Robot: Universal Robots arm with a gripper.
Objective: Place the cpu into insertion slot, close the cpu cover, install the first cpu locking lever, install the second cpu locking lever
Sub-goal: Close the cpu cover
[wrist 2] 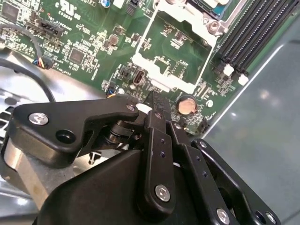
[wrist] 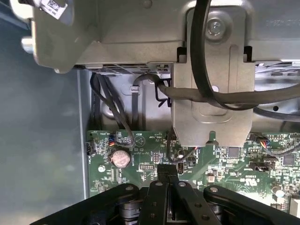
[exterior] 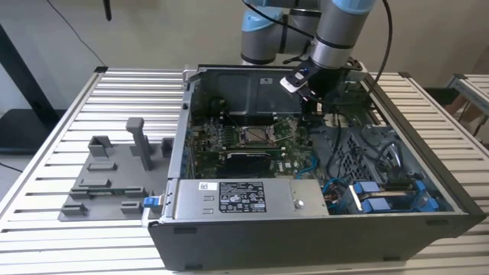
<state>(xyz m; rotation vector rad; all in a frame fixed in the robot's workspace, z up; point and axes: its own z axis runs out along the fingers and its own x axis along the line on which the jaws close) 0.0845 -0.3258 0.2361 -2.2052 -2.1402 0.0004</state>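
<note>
Mid mobo (exterior: 205,150): sq. silvery-rimmed insertion slot (exterior: 255,135)

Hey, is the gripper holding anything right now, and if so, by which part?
It is holding nothing. The gripper hangs over the green motherboard, and no held thing shows plainly in either wrist view.

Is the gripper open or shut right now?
Shut. In both wrist views the gripper's black fingers meet at the tips, with nothing visible between them.
</note>
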